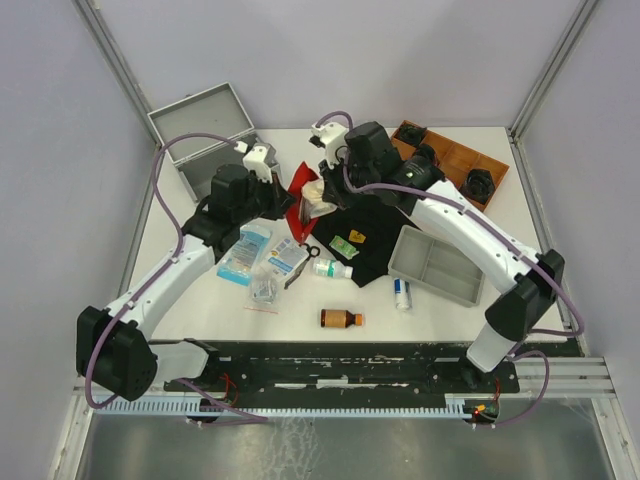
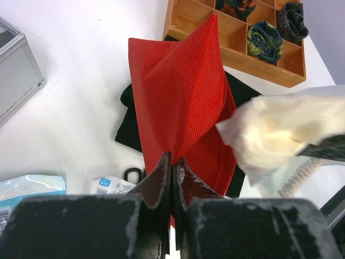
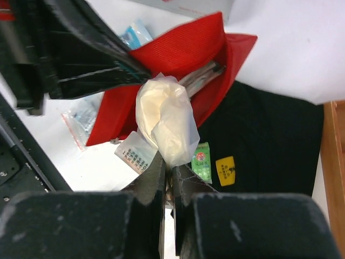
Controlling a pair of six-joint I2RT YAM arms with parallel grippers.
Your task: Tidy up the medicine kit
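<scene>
The medicine kit (image 1: 205, 135), a silver-grey metal case, stands at the table's back left; its corner shows in the left wrist view (image 2: 16, 70). A red mesh pouch (image 1: 299, 186) (image 2: 183, 86) (image 3: 178, 48) is lifted by one edge, with my left gripper (image 2: 172, 159) shut on that edge. Right beside it, my right gripper (image 3: 168, 167) is shut on a crumpled white plastic packet with cream contents (image 3: 164, 118) (image 2: 280, 129) (image 1: 318, 193). The packet hangs at the pouch's open mouth. A silvery object (image 3: 202, 75) shows inside the pouch.
A black cloth (image 1: 365, 245) lies under the pouch, with small green and yellow sachets (image 3: 204, 162) on it. A grey divided tray (image 1: 437, 265) sits right, a wooden compartment box (image 1: 455, 160) back right. Blue packets (image 1: 245, 252), scissors (image 1: 303, 262) and bottles (image 1: 340, 318) lie in front.
</scene>
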